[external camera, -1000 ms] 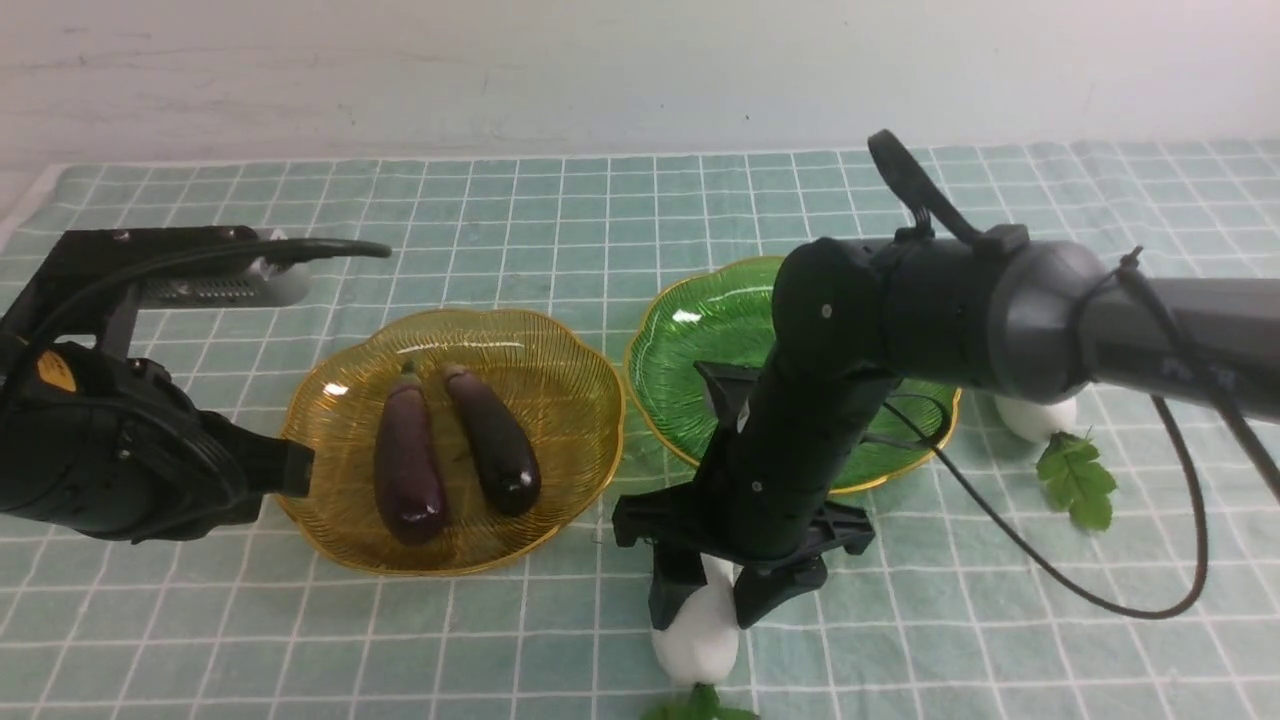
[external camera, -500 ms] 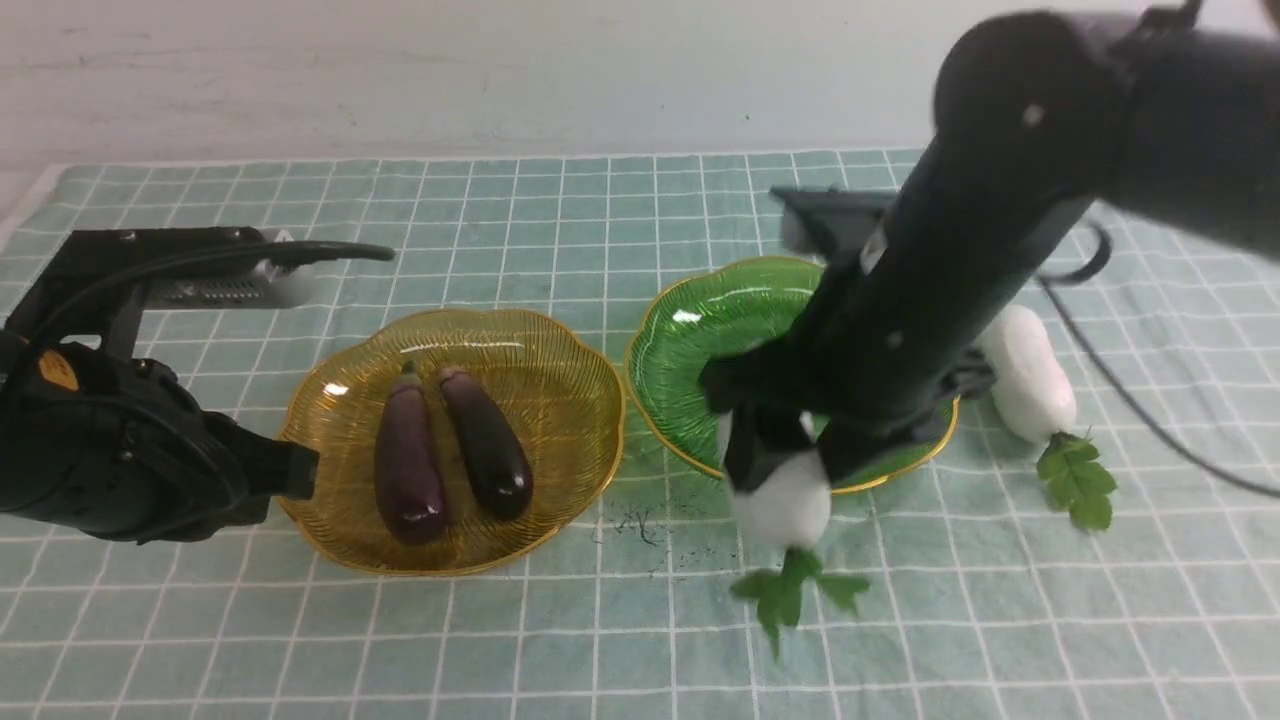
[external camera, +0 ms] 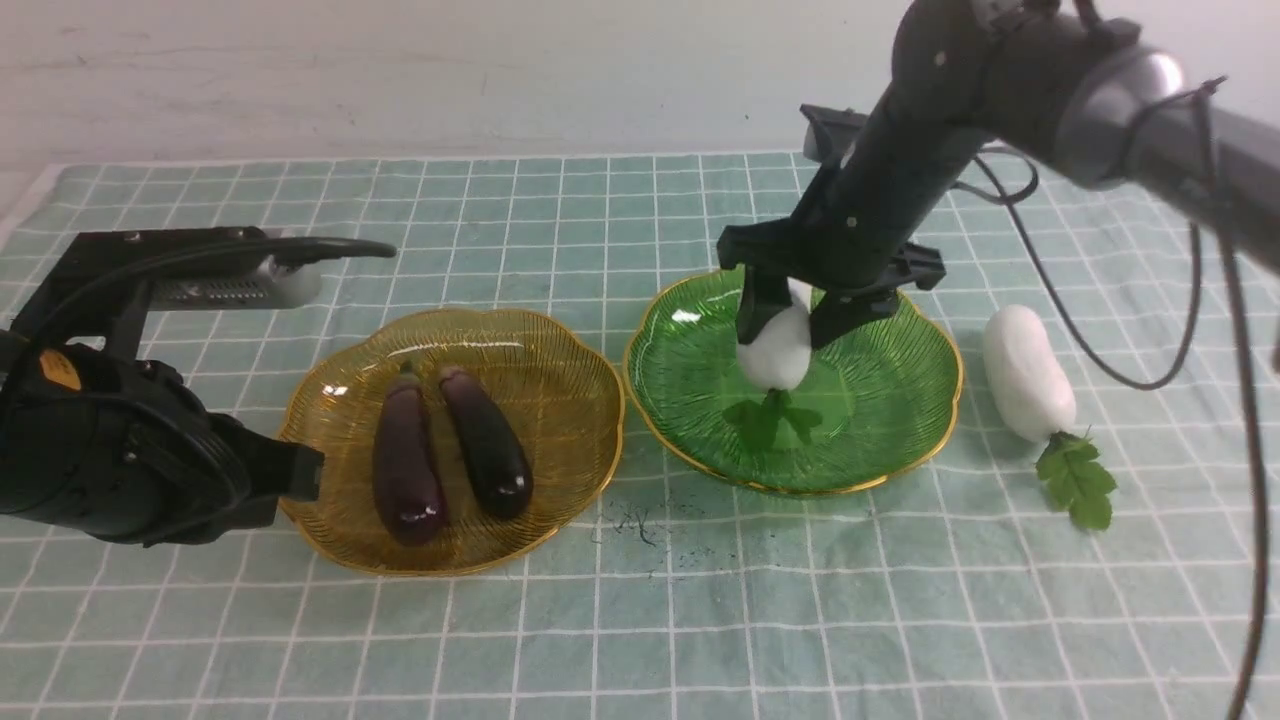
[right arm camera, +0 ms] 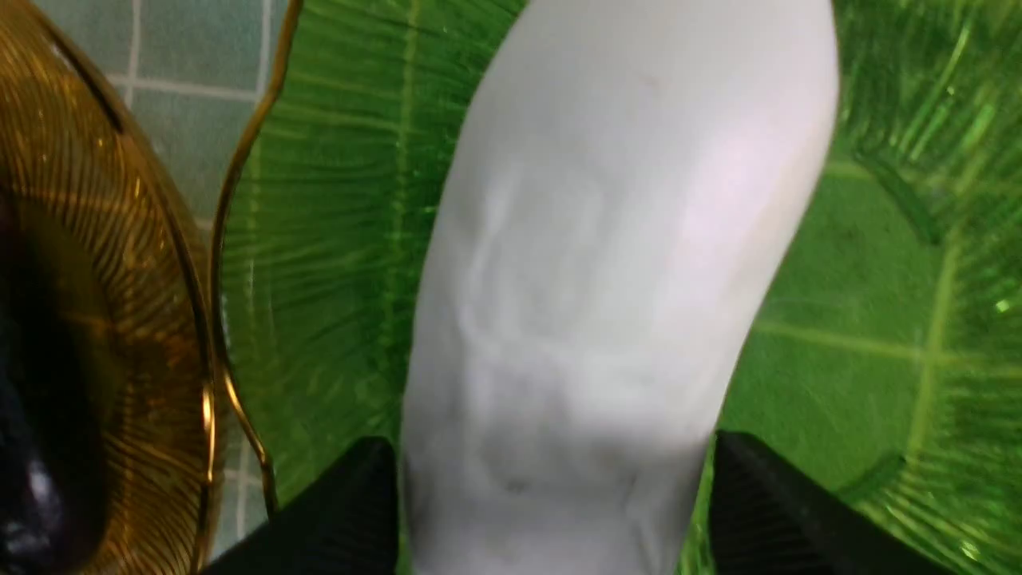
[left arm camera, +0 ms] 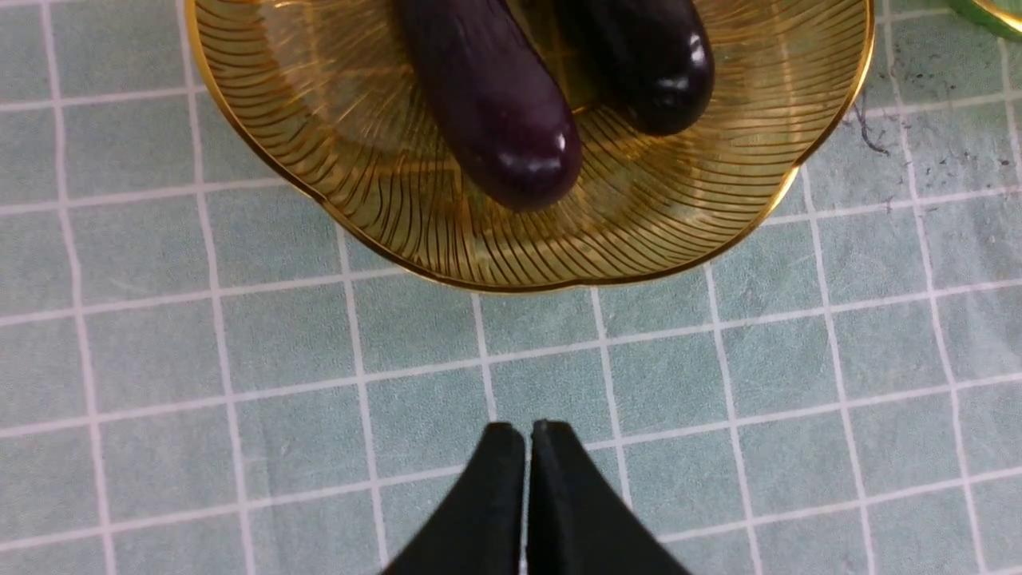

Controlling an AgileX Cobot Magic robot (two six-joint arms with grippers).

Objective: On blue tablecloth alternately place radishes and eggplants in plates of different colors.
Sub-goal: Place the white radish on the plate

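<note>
Roughly three-quarters done, I'd say. Held radish (external camera: 775,350) hangs leaf-end down over the middle of the green plate (external camera: 900,400). It sits wedged between the fingers (right arm camera: 343,511) of the right gripper (external camera: 783,338); both sides look in contact, so it is pinched and not yet let go. Second radish (external camera: 1028,375) lies on the blue tablecloth (external camera: 500,220) just beside the green plate, right-arm side: still to do. Both eggplants (external camera: 490,455) sit in the amber plate (external camera: 560,390), next to the green plate on its other side. Left gripper (left arm camera: 528,447) is further out that way, fingers pressed together, empty.
</note>
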